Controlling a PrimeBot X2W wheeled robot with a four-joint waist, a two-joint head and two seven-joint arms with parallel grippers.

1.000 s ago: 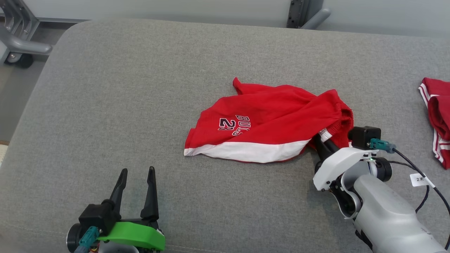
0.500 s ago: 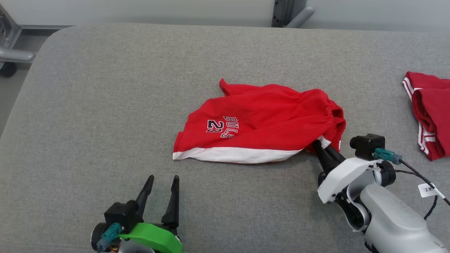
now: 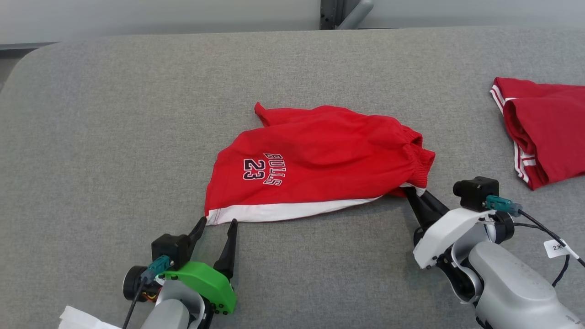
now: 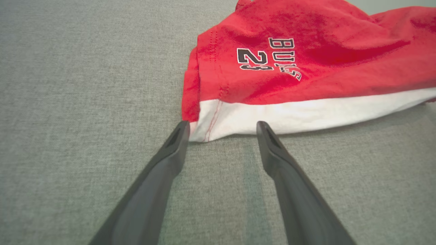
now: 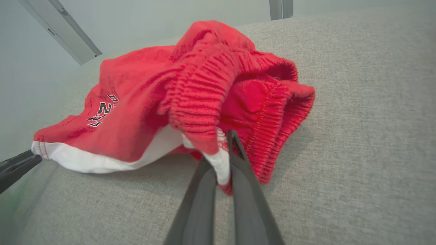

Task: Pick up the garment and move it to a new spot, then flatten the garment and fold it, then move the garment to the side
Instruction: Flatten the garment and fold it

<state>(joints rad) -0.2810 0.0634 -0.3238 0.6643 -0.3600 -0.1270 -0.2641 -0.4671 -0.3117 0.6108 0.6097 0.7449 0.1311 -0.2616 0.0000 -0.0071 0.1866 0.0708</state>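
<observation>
Grey bench [image 3: 114, 114]: red shorts [image 3: 320, 155] mid-bench, now drawn out flatter. Right gripper [image 3: 410, 193] has clamped shut on the waistband corner. Left gripper [image 3: 218, 222], spread wide, has come up to the white hem corner. Two-handed lift looks near.

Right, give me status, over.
Right gripper shut on shorts, waistband corner. Left gripper open, tips at the white hem, nothing gripped. Second red garment lies apart, far right; not obstructing.

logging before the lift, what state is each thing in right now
red shorts, crumpled on the grey cushion, waistband corner pinched
right end effector, shut on red shorts
left end effector, open, fingertips at the white hem corner, not gripping
second red garment, folded, lying apart at the right
</observation>
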